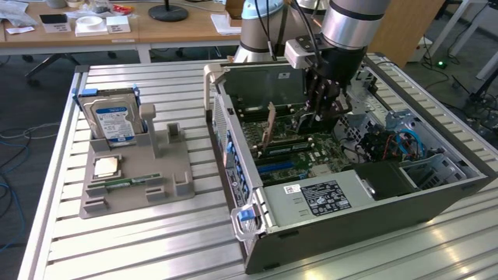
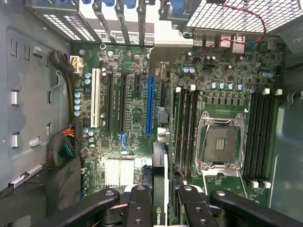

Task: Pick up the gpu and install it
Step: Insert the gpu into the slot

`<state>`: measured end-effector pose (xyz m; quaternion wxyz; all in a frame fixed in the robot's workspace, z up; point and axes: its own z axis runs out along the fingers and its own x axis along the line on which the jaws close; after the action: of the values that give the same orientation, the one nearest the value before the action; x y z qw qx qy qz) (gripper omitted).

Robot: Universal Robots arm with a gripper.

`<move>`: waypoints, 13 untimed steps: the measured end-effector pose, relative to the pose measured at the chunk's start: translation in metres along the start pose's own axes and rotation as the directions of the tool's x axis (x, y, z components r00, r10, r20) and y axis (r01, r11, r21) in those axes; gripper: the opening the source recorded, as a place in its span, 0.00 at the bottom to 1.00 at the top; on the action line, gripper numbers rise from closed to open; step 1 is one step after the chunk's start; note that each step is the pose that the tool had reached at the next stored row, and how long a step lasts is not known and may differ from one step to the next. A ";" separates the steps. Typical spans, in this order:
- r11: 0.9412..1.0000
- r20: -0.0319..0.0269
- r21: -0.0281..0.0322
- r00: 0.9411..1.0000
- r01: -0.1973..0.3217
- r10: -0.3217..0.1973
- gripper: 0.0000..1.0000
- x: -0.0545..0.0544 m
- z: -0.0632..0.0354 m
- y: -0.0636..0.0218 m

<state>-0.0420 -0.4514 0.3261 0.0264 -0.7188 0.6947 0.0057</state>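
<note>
Wrist view: the end effector is clamped on the gpu, which sits edge-on between the dark fingers with a green logo showing on it. Beneath it lies the motherboard. The long blue slot runs parallel to the card and just beside its line. The card appears to be above the board and not yet seated, so I judge the step in hand to be the carry to the slot. Seating it would call for bringing the card's edge squarely over a slot and pushing straight down.

Exterior view: the end effector hangs inside the open computer case, toward 12 o'clock of its interior. What it grips is hard to make out here, but its height over the board reads better. On the counter, at 9 o'clock from the case, a grey holder carries the hard drive.
</note>
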 end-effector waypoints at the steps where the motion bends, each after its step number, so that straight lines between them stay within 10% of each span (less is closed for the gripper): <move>1: 1.000 0.000 0.000 1.000 0.000 0.000 0.26 0.000 0.0000 0.0000; 13: 1.000 0.000 -0.001 1.000 0.000 0.000 0.26 0.000 0.0000 0.0000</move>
<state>-0.0420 -0.4514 0.3261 0.0260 -0.7188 0.6947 0.0062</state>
